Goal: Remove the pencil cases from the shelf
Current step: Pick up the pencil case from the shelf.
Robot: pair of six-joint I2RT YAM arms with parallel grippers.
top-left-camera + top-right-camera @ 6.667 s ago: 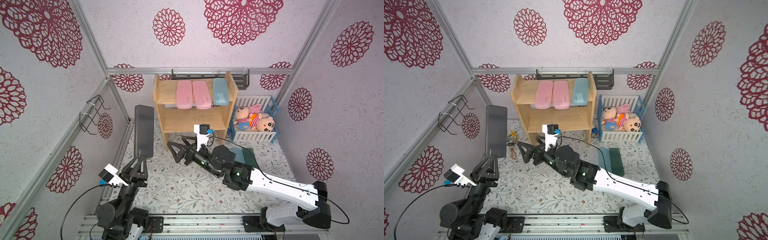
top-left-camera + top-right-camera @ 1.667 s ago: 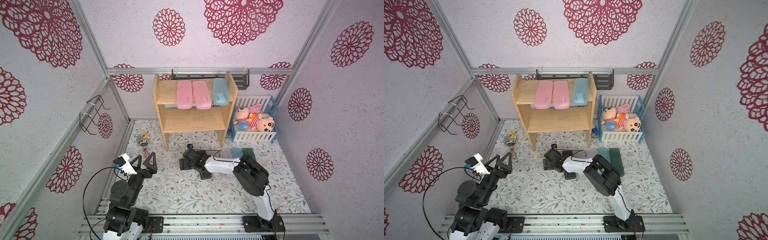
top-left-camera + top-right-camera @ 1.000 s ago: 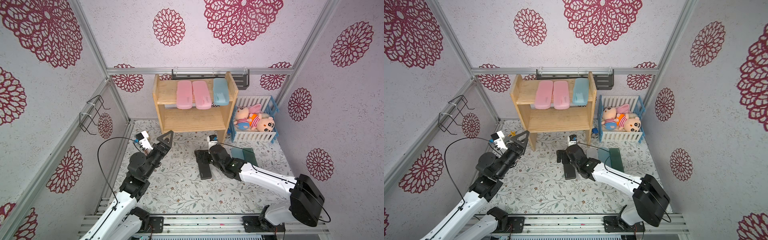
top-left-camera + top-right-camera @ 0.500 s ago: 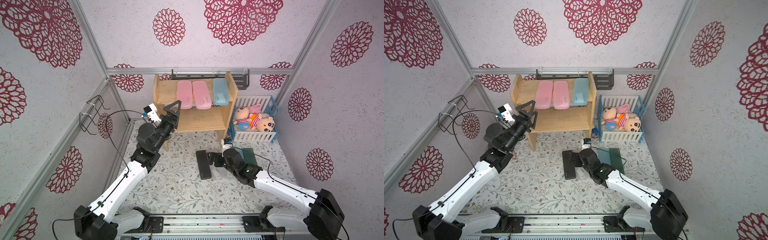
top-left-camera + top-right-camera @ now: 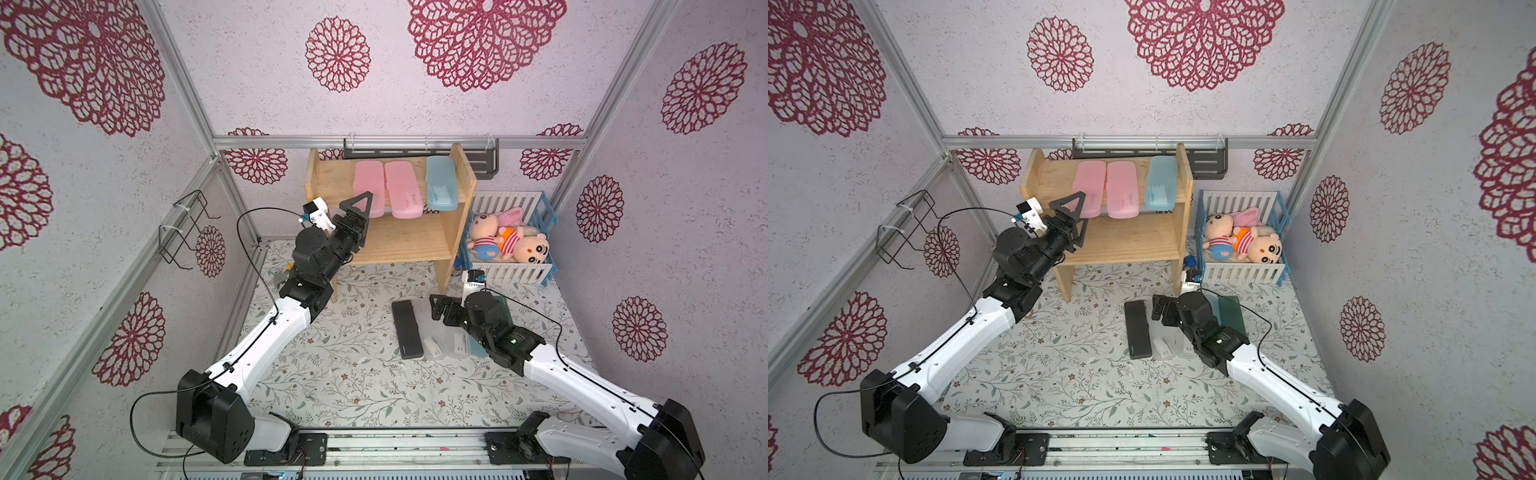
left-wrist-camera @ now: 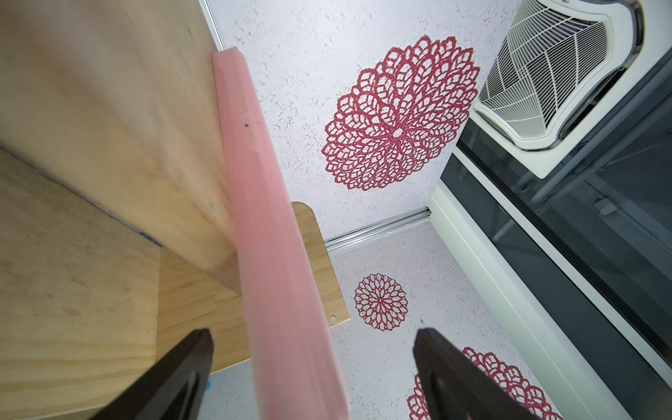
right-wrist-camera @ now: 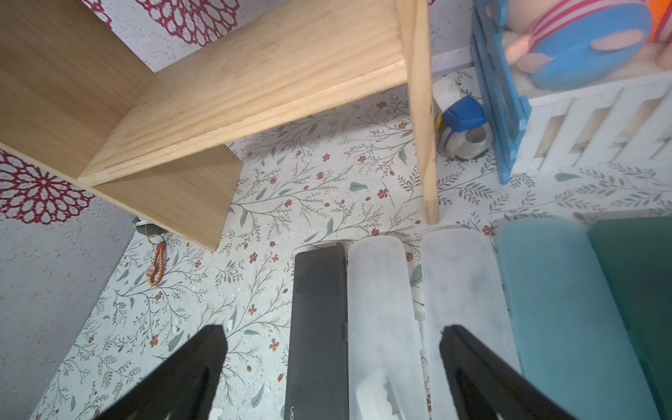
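The wooden shelf (image 5: 386, 245) holds two pink pencil cases (image 5: 368, 187) (image 5: 403, 193) and a light blue one (image 5: 441, 187) on its top tier. My left gripper (image 5: 361, 216) is open at the front end of the left pink case (image 6: 276, 262), which runs between its fingertips with a gap on each side. On the floor lie a black case (image 7: 318, 309), two frosted clear cases (image 7: 378, 298) (image 7: 462, 287), a light blue case (image 7: 552, 298) and a dark green one (image 7: 636, 262). My right gripper (image 7: 332, 334) hangs open above the black and clear cases.
A blue-and-white crate (image 5: 515, 272) of plush toys stands right of the shelf. A dark grey rack (image 5: 486, 162) hangs on the back wall and a wire rack (image 5: 183, 232) on the left wall. A small blue toy (image 7: 463, 127) and an orange keychain (image 7: 158, 262) lie on the floor.
My left arm moved from the front left to the shelf's top tier and now straddles the left pink case. The right arm pulled back, leaving the black case beside the clear ones.
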